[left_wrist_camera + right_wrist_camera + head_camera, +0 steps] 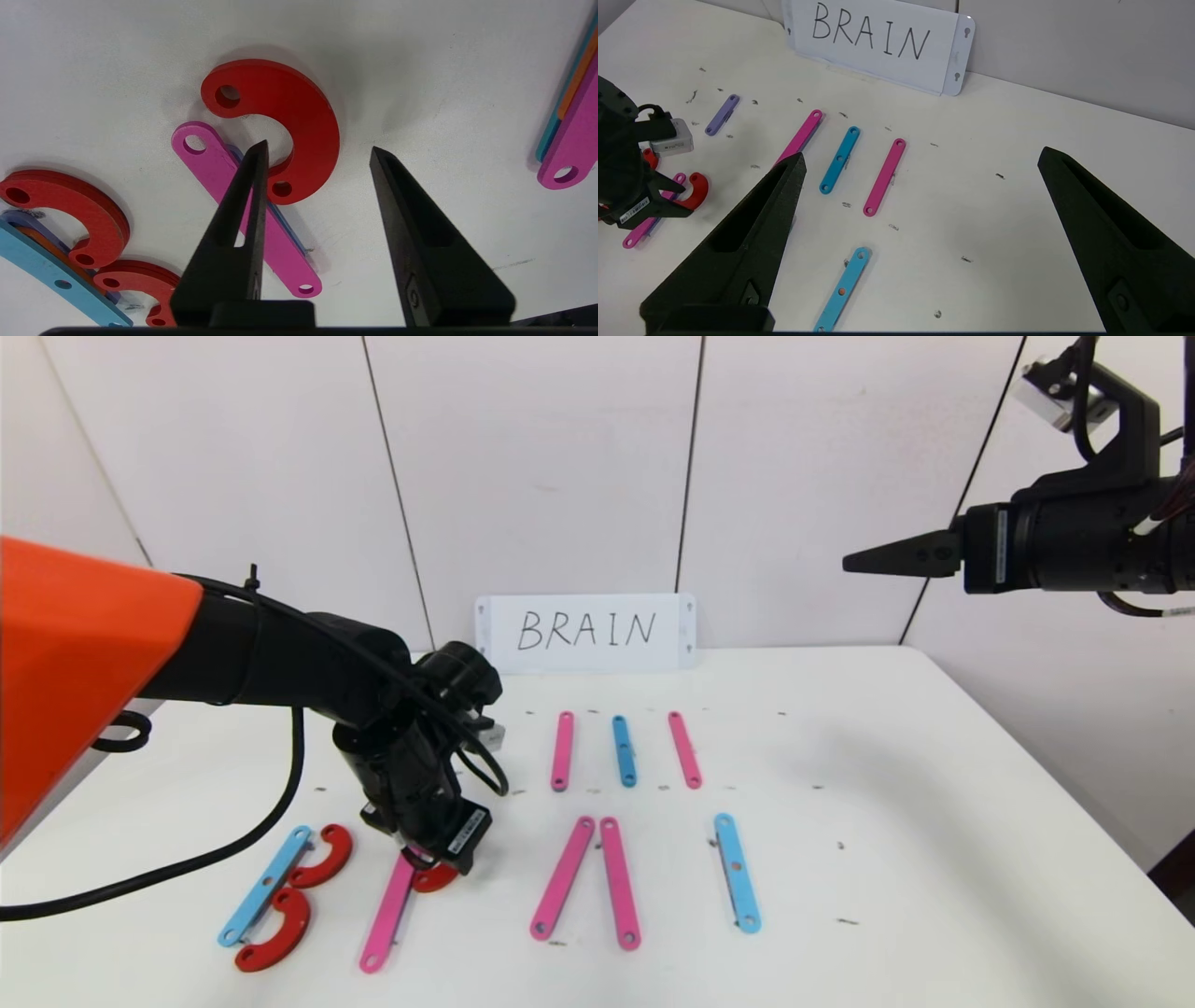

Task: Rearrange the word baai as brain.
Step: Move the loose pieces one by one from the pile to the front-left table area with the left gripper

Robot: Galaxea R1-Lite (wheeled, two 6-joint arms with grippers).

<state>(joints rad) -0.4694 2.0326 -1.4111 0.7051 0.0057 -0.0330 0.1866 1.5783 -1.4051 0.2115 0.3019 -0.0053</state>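
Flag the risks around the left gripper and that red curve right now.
1. The left gripper is open low over the red curve, one finger across the pink bar; lifting off could nudge either.
2. The curve's lower end overlaps the bar, so a bump may shift both.
3. The right gripper hangs open, high above the table; no risk seen.
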